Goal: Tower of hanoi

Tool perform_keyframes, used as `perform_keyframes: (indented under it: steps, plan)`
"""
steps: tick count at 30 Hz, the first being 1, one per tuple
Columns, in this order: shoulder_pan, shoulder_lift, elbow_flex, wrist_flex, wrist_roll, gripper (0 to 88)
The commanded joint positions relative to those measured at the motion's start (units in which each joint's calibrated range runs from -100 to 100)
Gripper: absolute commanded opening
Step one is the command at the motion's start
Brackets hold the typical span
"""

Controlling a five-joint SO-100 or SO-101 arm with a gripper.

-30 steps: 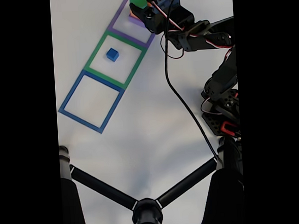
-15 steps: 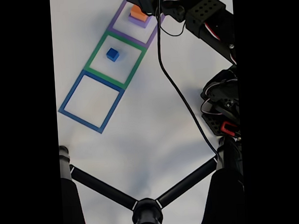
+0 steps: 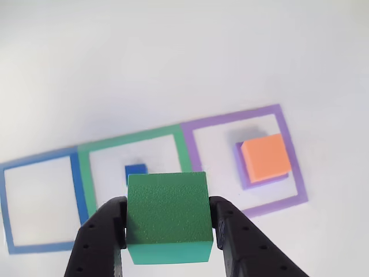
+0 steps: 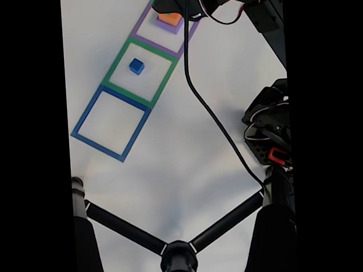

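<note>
You have the green cube (image 3: 167,216) pinched in the gripper (image 3: 168,222), one black finger flat against each side face, lifted clear of the white table (image 3: 173,52). In the other view the cube hangs by the purple square; it is in the air, so you cannot read from this which square lies under it.

Three taped squares run in a row. The purple square (image 3: 291,150) holds a purple block (image 3: 242,176) with an orange cube (image 3: 265,157) stacked on it. The green square holds a small blue cube (image 3: 136,169), partly hidden behind your load. The blue square (image 3: 4,208) is bare inside.

Step in hand, as I judge it: carrying the green cube to its next square. By Hanoi rules it looks larger than the blue cube, so the bare blue square seems the likely target. You would swing over it, lower until the cube sits flat, then spread the fingers.

In the fixed view, the arm (image 4: 266,13) reaches across the top edge near the purple square, and its black cable (image 4: 211,109) trails down over the table, beside the squares but not on them. A black tripod (image 4: 176,253) stands in the foreground, well apart. Mind the blue cube and the orange stack as you pass.
</note>
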Motion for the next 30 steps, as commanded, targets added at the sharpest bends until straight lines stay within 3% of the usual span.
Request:
perform_keyframes:
  steps: [1, 14, 30]
  plan:
    - [-4.35, -3.58, -3.29, 3.34, 0.59, 5.3]
    - [-14.5, -8.79, -4.2, 6.98, 0.59, 5.8]
    - [-19.6, -11.99, 0.98, 8.03, 0.59, 5.9]
